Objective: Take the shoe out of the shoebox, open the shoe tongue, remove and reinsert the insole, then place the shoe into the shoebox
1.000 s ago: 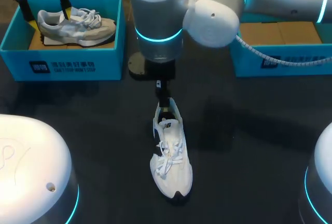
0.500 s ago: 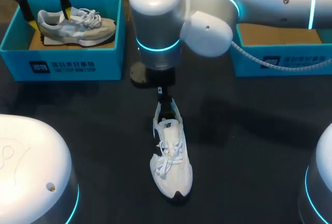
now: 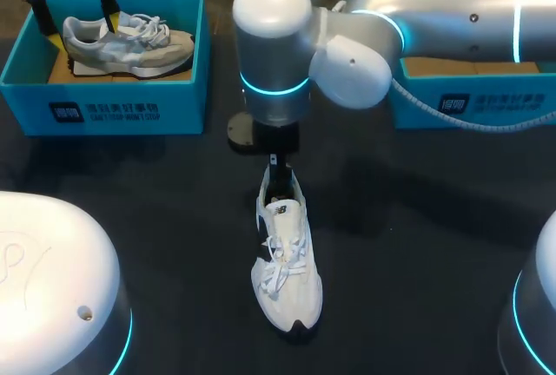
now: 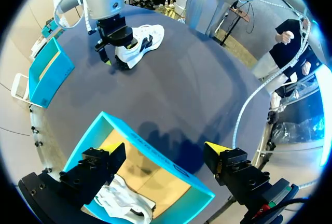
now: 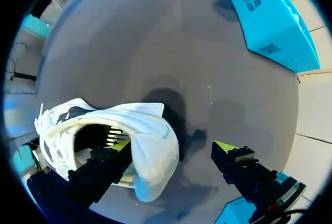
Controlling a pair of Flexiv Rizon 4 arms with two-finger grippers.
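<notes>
A white shoe (image 3: 285,262) lies on the dark table in the middle, toe toward the near edge. My right arm comes in from the right, and its gripper (image 3: 277,180) hangs open at the shoe's heel. In the right wrist view one finger is inside the white shoe (image 5: 111,130) opening and the other stands well outside the heel, gripper (image 5: 171,154) open. My left gripper (image 3: 71,12) stands open over the left blue shoebox (image 3: 104,101), which holds a grey shoe (image 3: 130,41). From the left wrist, that open gripper (image 4: 166,149) is above the shoebox (image 4: 155,156).
A second blue shoebox (image 3: 469,97) with a cardboard floor stands at the back right, partly behind my right arm. The left wrist view shows the white shoe (image 4: 139,41) and my right gripper (image 4: 111,60) far ahead. A blue shoebox (image 5: 270,22) lies beyond the heel.
My right arm's elbow and wrist have shifted right and slightly down toward the shoe. Its gripper stays at the heel. The left arm and both shoes have not moved.
</notes>
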